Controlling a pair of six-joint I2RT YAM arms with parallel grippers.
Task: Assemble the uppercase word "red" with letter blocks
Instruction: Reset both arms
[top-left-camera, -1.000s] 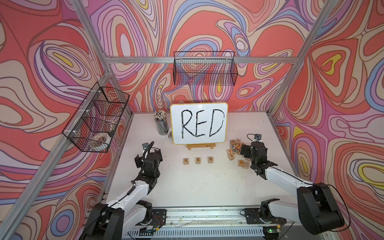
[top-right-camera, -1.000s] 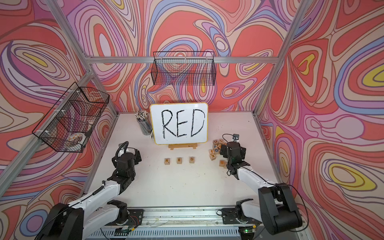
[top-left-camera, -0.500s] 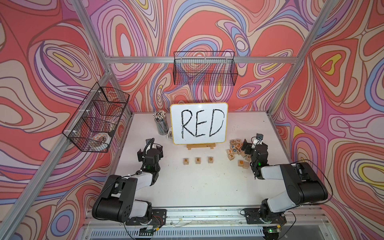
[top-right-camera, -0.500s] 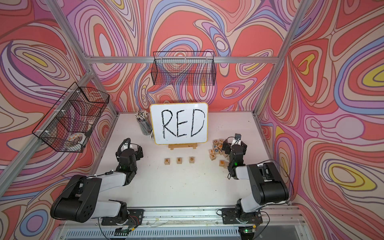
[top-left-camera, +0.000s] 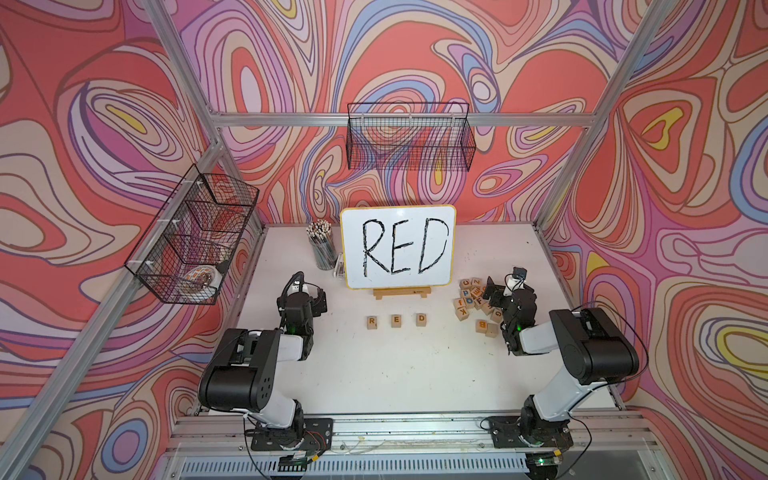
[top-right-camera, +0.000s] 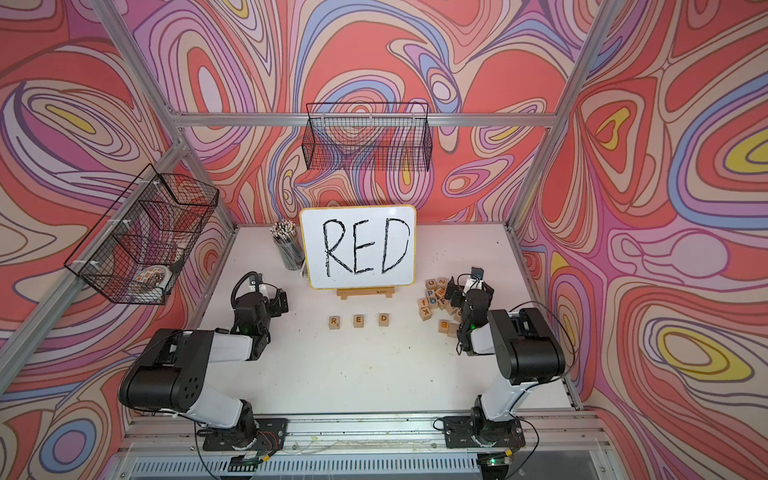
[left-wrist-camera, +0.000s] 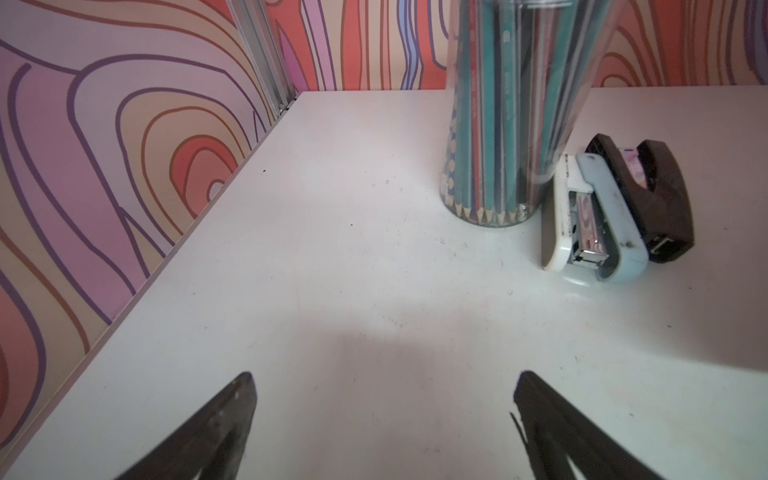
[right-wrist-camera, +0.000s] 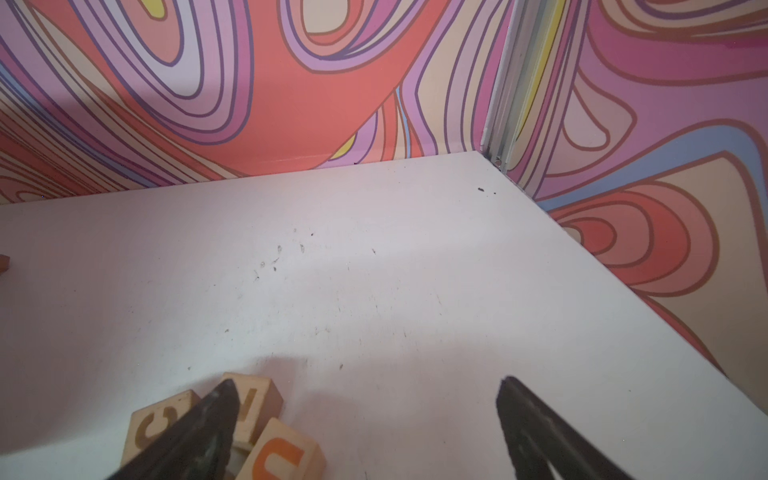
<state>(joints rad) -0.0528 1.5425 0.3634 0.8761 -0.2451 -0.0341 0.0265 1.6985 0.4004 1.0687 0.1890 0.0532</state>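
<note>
while the left gripper (left-wrist-camera: 385, 374) and the right gripper (right-wrist-camera: 368, 382) both hang empty with jaws spread wide, the letter blocks (top-left-camera: 396, 320) lie in a row on the table (top-left-camera: 395, 374), just in front of the whiteboard (top-left-camera: 397, 245). in both top views they read, from the robot's left, r block (top-right-camera: 334, 322), e block (top-right-camera: 359, 320), d block (top-right-camera: 383, 319), letters up, each set apart from its neighbour. the left gripper faces the pencil cup (left-wrist-camera: 511, 124) and the stapler (left-wrist-camera: 594, 224) just beside it, over bare table. the right gripper is at the loose pile of other blocks (top-left-camera: 473, 297), one finger (right-wrist-camera: 199, 432) crossing in front of them; whether it touches them i cannot tell. that pile lies well apart from the row
</note>
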